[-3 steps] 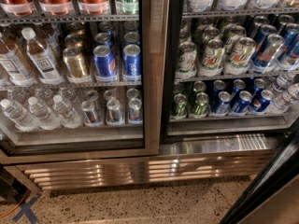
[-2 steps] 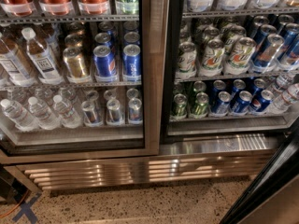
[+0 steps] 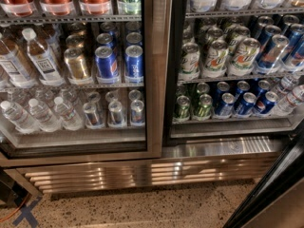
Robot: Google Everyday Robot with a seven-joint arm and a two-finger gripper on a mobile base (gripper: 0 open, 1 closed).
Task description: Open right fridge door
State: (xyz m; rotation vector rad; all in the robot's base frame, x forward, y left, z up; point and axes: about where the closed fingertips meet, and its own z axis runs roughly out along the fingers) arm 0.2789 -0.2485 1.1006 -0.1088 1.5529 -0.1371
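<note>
The right fridge door point(image 3: 280, 201) stands swung open at the bottom right of the camera view. Only its lower corner shows, as a black diagonal edge with a steel face behind it. The right compartment point(image 3: 237, 80) is uncovered, with green, white and blue cans on its shelves inside a black rim point(image 3: 172, 65). The gripper is not in view.
The left steel-framed glass door point(image 3: 154, 80) is shut over water bottles, gold and blue cans. A steel grille point(image 3: 142, 172) runs along the fridge's base. The speckled floor point(image 3: 142, 208) has a blue tape cross point(image 3: 26, 216) and an orange cable point(image 3: 12, 212) at the left.
</note>
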